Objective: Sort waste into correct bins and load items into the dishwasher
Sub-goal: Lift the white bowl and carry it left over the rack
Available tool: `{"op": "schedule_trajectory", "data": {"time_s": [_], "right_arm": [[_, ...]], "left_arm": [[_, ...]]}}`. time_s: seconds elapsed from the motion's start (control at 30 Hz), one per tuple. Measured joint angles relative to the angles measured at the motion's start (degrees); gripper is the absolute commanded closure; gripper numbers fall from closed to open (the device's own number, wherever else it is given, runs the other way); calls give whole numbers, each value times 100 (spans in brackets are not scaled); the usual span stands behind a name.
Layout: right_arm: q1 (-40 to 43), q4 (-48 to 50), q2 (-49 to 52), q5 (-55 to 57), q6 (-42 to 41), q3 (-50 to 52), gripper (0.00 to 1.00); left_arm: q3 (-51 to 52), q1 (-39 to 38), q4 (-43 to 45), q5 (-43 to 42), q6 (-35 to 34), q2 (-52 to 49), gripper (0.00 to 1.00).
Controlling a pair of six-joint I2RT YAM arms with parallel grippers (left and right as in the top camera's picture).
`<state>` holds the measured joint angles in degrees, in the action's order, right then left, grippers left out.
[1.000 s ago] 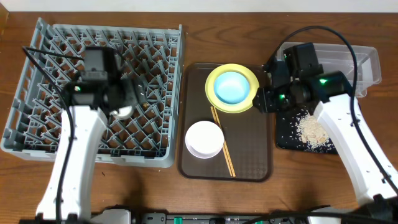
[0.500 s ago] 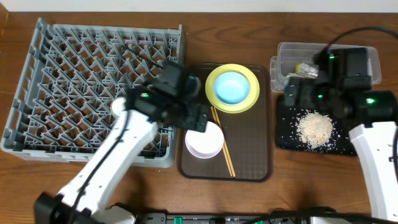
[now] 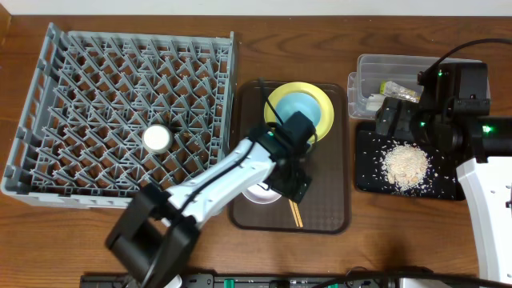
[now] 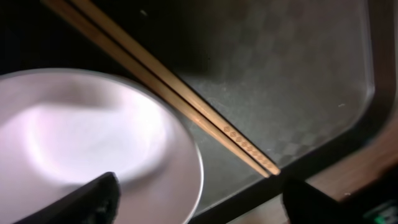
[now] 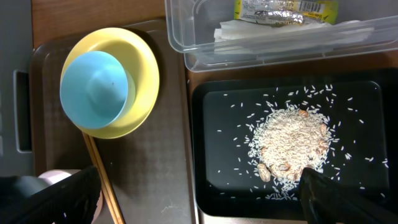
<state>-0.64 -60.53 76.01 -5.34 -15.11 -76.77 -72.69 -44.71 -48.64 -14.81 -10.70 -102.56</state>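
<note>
On the tabletop (image 3: 320, 40), left claw (image 4: 199, 198) hovers spread over the white bowl (image 4: 87, 130) for pickup; right claw (image 5: 199, 202) is spread too.

We see a wooden table (image 3: 376, 248) filling almost the whole overhead view, its brown boards running left to right with a visible grain, under a soft, even light that throws only faint shadows. Along the far edge we make out a narrow pale strip (image 3: 264, 6) beyond the tabletop, though we cannot tell whether it is wall or floor. Along the near edge runs a dark rail (image 3: 336, 282) with a small green mark on it. The same warm wood shows at the top left of the right wrist view.
</note>
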Motion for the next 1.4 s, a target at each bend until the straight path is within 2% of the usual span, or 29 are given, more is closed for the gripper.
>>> {"op": "schedule_trajectory", "data": {"time_s": [0.1,0.17,0.27,0.43,0.63,0.8,1.07,1.23,1.4], "right_arm": [[0,-9,0,2,-2,0,1],[0,-9,0,0,-2,0,1],[0,-13,0,0,-4,0,1],[0,-48,0,-2,-24,0,1],[0,-118,0,-2,-37,0,1],[0,-120,0,0,-37,0,1],[0,-140,0,0,-39,0,1],[0,-140,0,-2,-39,0,1],[0,-140,0,-2,-39,0,1]], "left_arm": [[0,-114,7,13,9,-304,32],[0,-149,20,42,4,-516,51],[0,-149,26,107,11,-632,59],[0,-149,28,219,20,-654,80],[0,-149,31,310,7,-654,81],[0,-149,31,323,15,-654,92],[-227,-146,-111,444,4,-476,92],[-433,-79,-149,531,7,146,92],[-629,446,-11,695,35,1152,93]]}}
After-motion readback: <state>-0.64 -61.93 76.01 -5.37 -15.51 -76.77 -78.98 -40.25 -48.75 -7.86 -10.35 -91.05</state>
